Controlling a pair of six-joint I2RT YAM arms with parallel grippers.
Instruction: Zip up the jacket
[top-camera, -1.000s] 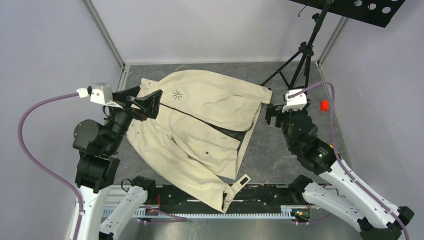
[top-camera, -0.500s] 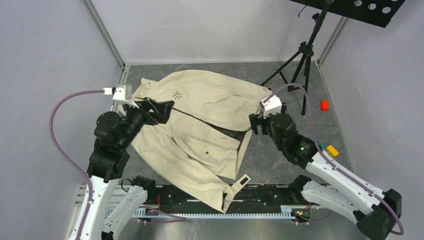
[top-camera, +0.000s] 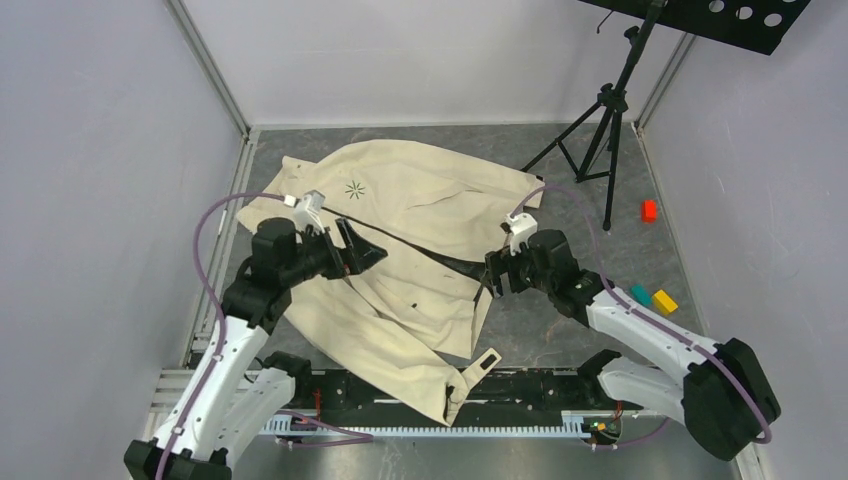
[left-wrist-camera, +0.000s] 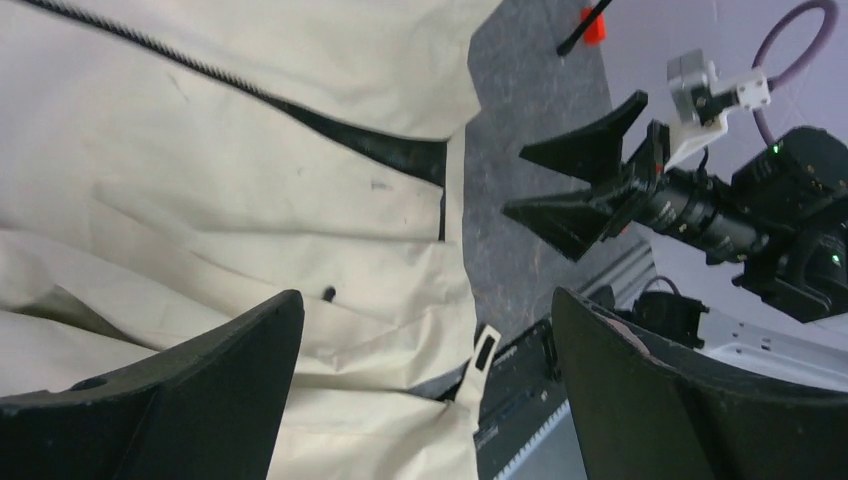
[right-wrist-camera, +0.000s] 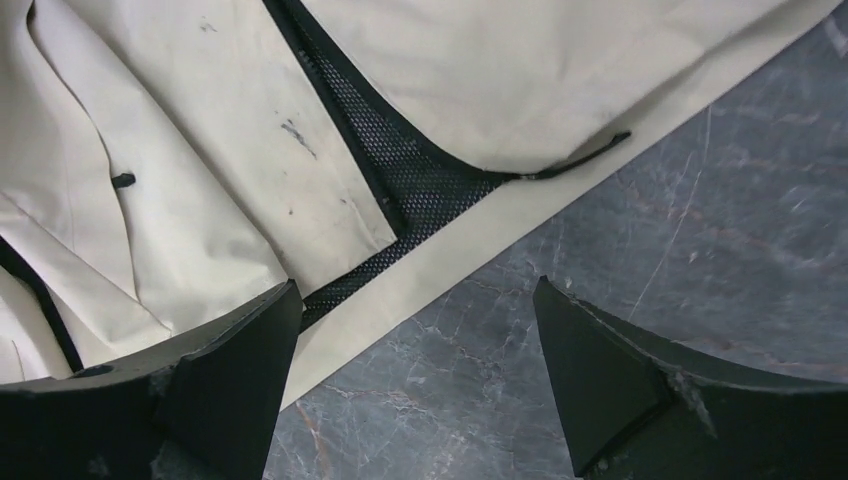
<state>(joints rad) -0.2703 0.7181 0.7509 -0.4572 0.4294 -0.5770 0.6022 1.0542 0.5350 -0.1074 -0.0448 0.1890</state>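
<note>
Both arms have swung inward over the jacket (top-camera: 430, 205); left gripper (top-camera: 372, 252) and right gripper (top-camera: 490, 275) gape empty; zipping not yet begun.

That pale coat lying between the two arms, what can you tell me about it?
The jacket is cream, thin-looking fabric with a black starburst logo and a dark zipper line. It lies creased, front up, on the grey table. Near the hem its front panels part over black mesh lining. The left gripper and right gripper, both open, hover by it; neither holds it.
</note>
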